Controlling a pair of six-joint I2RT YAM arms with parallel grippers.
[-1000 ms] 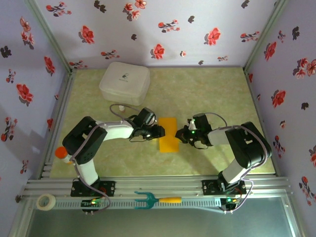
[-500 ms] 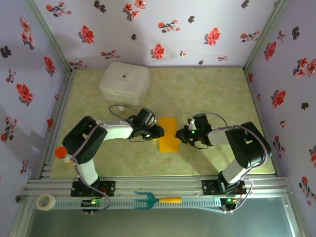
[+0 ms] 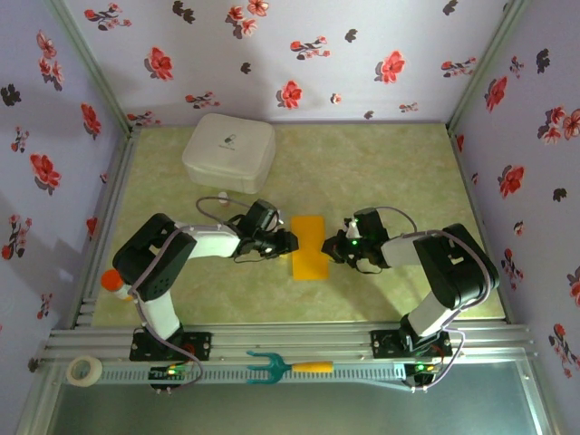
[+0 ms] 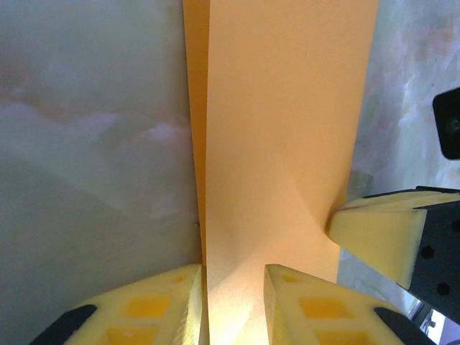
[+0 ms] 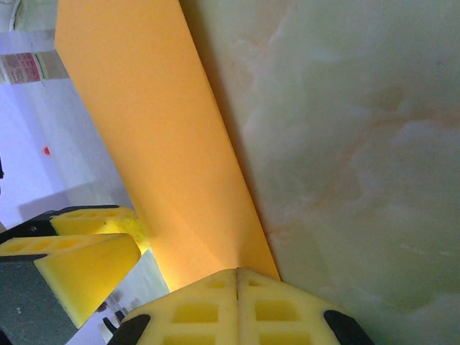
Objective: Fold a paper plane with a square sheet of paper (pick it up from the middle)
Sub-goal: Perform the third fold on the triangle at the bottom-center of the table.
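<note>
While both arms reach in low from either side, the paper plane, at this stage a narrow orange-yellow strip with a lengthwise fold, lies in the middle of the green marbled table, directly between the two grippers. At its left long edge, the left gripper has its yellow fingers set a narrow gap apart, and the paper runs into that gap without being clamped. Opposite it, the right gripper has its fingertips pressed together on the right long edge, which is pinched and lifted slightly off the surface. A white lidded box stands well apart at the far left of the table, near the flowered back wall.
</note>
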